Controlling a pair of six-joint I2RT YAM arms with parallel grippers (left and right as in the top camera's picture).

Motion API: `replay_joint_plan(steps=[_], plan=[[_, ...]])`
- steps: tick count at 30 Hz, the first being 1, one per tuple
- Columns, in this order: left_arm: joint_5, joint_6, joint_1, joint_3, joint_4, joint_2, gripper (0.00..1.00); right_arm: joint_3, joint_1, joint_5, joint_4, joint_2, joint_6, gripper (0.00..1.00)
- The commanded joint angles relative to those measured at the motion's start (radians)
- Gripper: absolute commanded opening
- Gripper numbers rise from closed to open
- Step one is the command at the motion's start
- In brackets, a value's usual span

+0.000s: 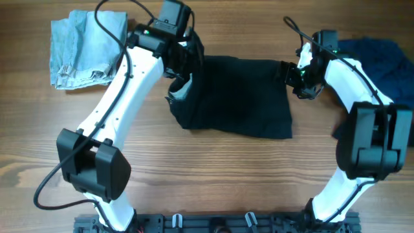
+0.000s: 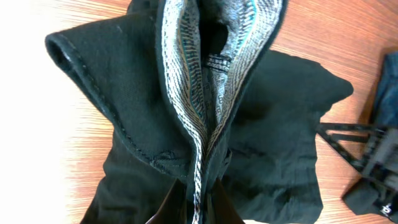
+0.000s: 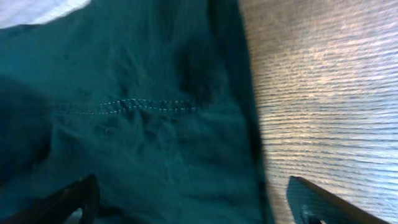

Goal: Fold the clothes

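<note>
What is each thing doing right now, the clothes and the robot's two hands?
black garment: lying mostly flat, its left edge lifted and bunched
light blue garment: loosely folded, untouched
dark blue garment: crumpled, untouched
left gripper: shut, pinching the black garment's edge
right gripper: open, over the black garment's right edge

You see the table (image 1: 194, 181) from straight above; both wrist cams press close on the black cloth (image 1: 239, 97).

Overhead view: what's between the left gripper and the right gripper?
Only the black garment fills the stretch from left gripper to right gripper, as the overhead view shows.
</note>
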Motion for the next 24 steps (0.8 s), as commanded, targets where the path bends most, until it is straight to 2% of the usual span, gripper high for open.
replay_joint_plan(steps=[1, 8, 11, 17, 24], plan=[[0.009, -0.036, -0.031, 0.023, 0.024, -0.031, 0.04, 0.000, 0.002, 0.008, 0.001, 0.061, 0.016, 0.94], [0.001, -0.039, -0.043, 0.027, 0.033, -0.063, 0.04, 0.000, 0.003, -0.036, 0.001, 0.119, 0.012, 0.93], [-0.055, -0.039, -0.027, 0.028, 0.022, -0.109, 0.04, 0.000, 0.003, -0.032, 0.001, 0.124, 0.007, 0.96], [-0.134, -0.039, 0.031, 0.028, -0.045, -0.241, 0.04, 0.000, 0.003, -0.032, -0.012, 0.124, -0.015, 0.97], [-0.177, 0.003, 0.169, 0.028, -0.175, -0.261, 0.04, 0.006, 0.003, -0.033, -0.023, 0.123, -0.014, 0.99]])
